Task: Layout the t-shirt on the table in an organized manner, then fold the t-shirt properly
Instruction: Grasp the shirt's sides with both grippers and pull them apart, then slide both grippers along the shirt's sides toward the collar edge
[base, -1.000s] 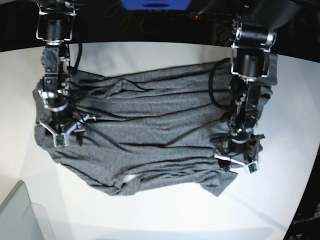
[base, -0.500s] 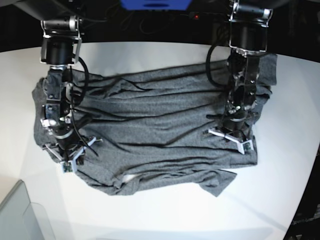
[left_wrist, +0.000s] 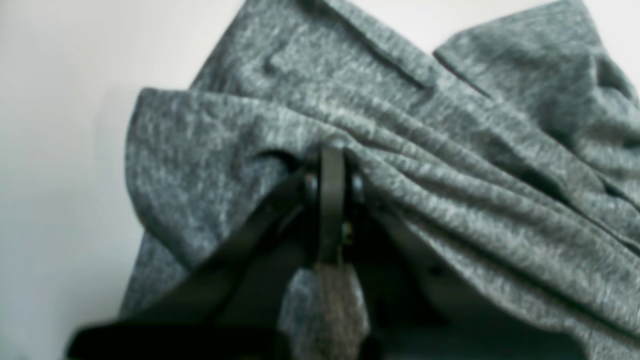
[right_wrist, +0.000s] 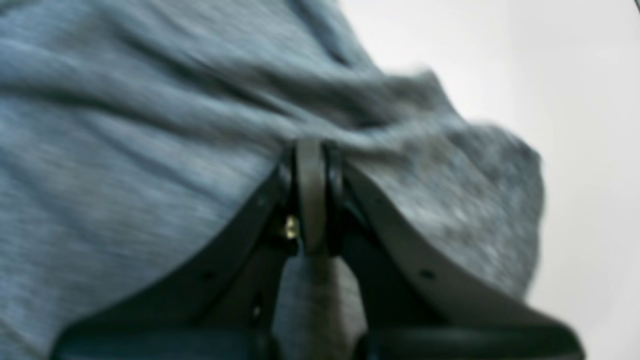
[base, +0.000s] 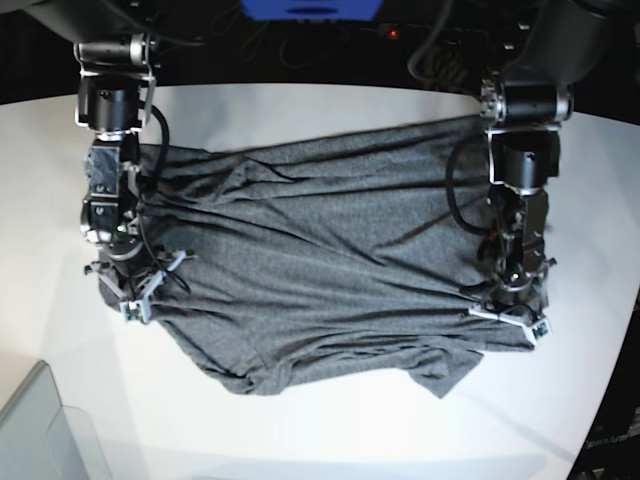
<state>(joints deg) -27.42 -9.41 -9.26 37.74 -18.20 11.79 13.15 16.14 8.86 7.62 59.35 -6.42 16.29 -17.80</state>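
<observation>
You are looking down at the grey t-shirt, which lies wrinkled and spread sideways across the middle of the white table. Your left gripper, at four o'clock in the base view, is clenched on a fold at the shirt's edge. Your right gripper, at eight o'clock, is likewise pinched tight on the cloth of the opposite edge.
</observation>
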